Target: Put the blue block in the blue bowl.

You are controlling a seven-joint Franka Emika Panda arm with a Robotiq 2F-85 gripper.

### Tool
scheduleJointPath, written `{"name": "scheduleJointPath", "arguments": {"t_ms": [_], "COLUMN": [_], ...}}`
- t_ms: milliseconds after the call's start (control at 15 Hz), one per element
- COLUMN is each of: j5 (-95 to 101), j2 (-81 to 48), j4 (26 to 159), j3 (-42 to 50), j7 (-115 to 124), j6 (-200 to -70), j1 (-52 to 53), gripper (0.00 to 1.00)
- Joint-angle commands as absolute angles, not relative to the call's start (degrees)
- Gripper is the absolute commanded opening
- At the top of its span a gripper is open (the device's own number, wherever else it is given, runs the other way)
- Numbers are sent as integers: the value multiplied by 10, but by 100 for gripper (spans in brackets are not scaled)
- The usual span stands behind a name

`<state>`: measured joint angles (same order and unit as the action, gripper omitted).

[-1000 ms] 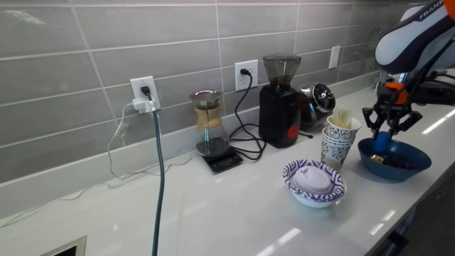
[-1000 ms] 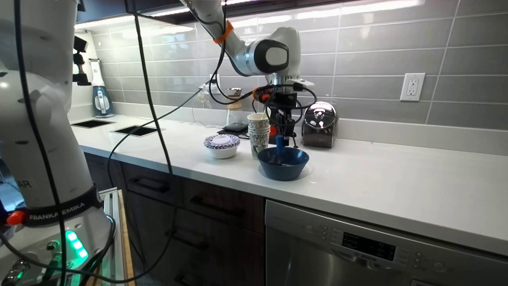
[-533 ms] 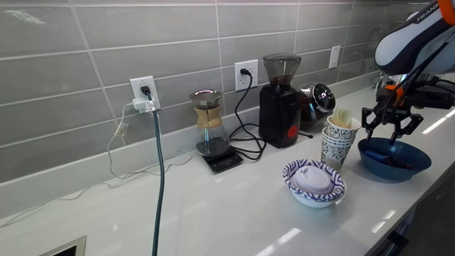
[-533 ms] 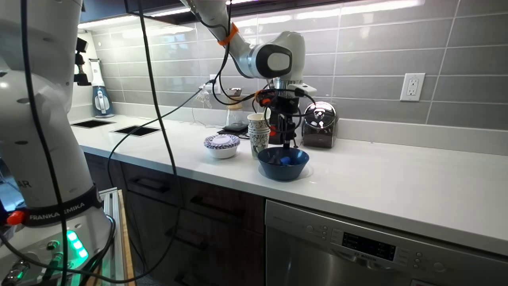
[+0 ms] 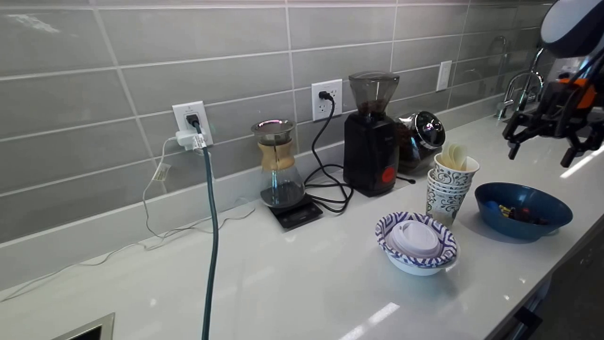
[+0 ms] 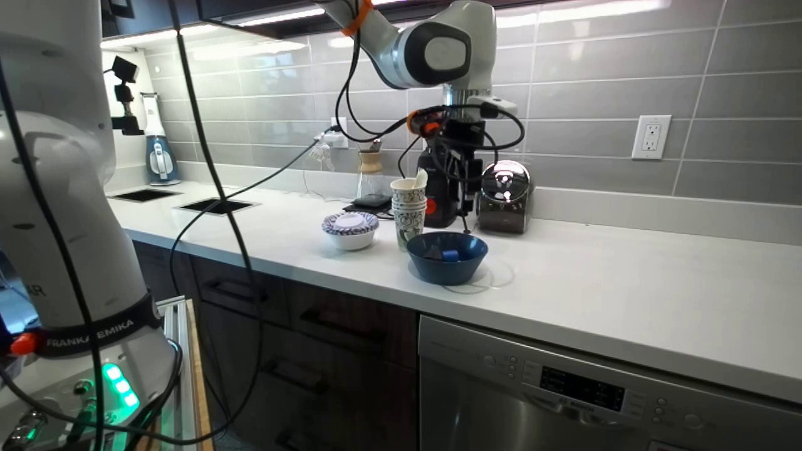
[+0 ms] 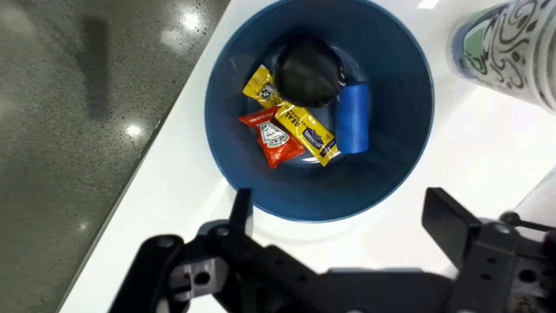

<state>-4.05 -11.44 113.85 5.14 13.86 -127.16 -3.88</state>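
The blue block [image 7: 352, 118] lies inside the blue bowl [image 7: 397, 117] with 1 yellow packet [image 7: 302, 126] and 1 red packet [image 7: 280, 150]; the jaws hang apart above the desk [image 5: 283, 293].

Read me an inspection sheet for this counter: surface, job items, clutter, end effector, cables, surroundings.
Surface: white countertop, glossy, running along a tiled wall.
Job items: blue block lies inside the blue bowl.
Clutter: red packet, yellow packet and black object share the bowl; stacked patterned cups stand beside it.
End effector: open, apart from the bowl; nothing seen in its grasp.
Cables: dark green cord plugged into a wall outlet; black cord bunched beside the coffee grinder.
Surroundings: dishwasher below the countertop.
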Motion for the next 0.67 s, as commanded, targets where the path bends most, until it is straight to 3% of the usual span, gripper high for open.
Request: {"name": "scheduleJointPath", "arguments": {"t_ms": [0,600], "j5": [-77,-137], "j2": [-21,265], "j4": [1207,1396], "j3": [49,97], "j7": [-10,-292], "j6": [-1232,-1127], "j1": [-66,-51], "gripper": [100,100]}}
